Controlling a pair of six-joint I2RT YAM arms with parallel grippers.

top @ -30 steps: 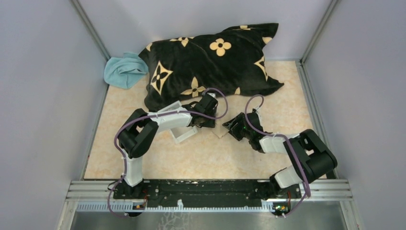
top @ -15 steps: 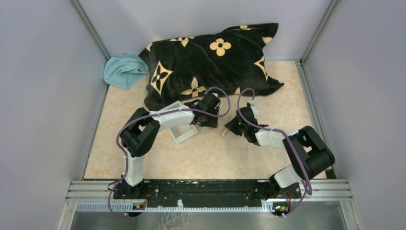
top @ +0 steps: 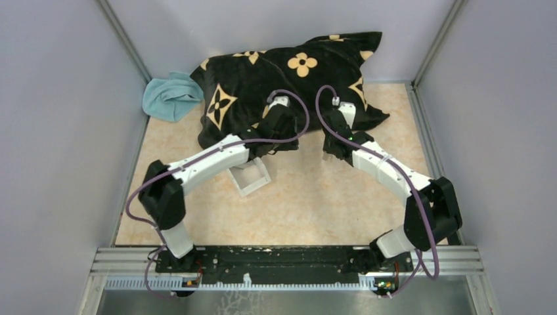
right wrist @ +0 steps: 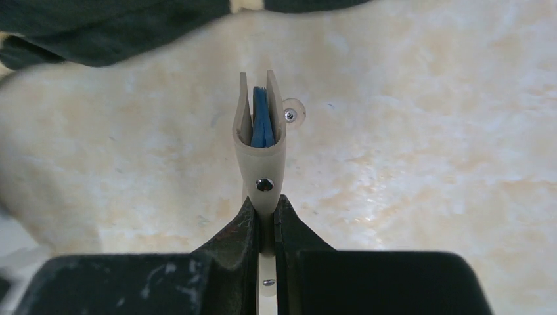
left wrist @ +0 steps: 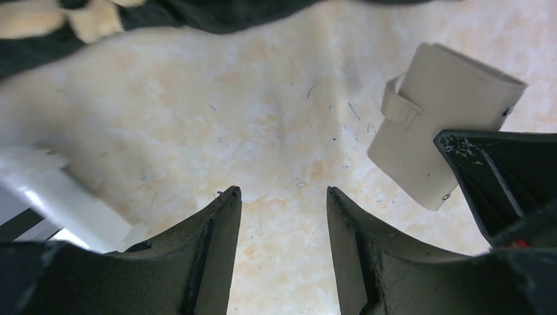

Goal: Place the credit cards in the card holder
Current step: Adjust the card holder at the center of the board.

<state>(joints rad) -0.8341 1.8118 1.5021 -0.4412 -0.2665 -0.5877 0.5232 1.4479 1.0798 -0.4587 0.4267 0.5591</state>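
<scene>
The tan card holder (right wrist: 261, 154) is seen edge-on in the right wrist view. My right gripper (right wrist: 265, 200) is shut on its lower end. A blue credit card (right wrist: 263, 121) sits between its two flaps, and the snap tab (right wrist: 292, 113) sticks out to the right. In the left wrist view the card holder (left wrist: 446, 125) hangs closed at the right, with a right finger (left wrist: 499, 184) against it. My left gripper (left wrist: 282, 191) is open over bare table with nothing between its fingers. From above, the left gripper (top: 287, 143) and right gripper (top: 326, 152) are close together by the pillow's near edge.
A black pillow with tan flowers (top: 289, 79) fills the back of the table, and a teal cloth (top: 169, 96) lies at its left. A clear shallow tray (top: 249, 177) lies under the left forearm; its white edge (left wrist: 59, 197) shows at the left. Grey walls close both sides.
Both arms have stretched away from me toward the pillow. The right gripper has shut on the card holder and carried it along. The left gripper has opened wider.
</scene>
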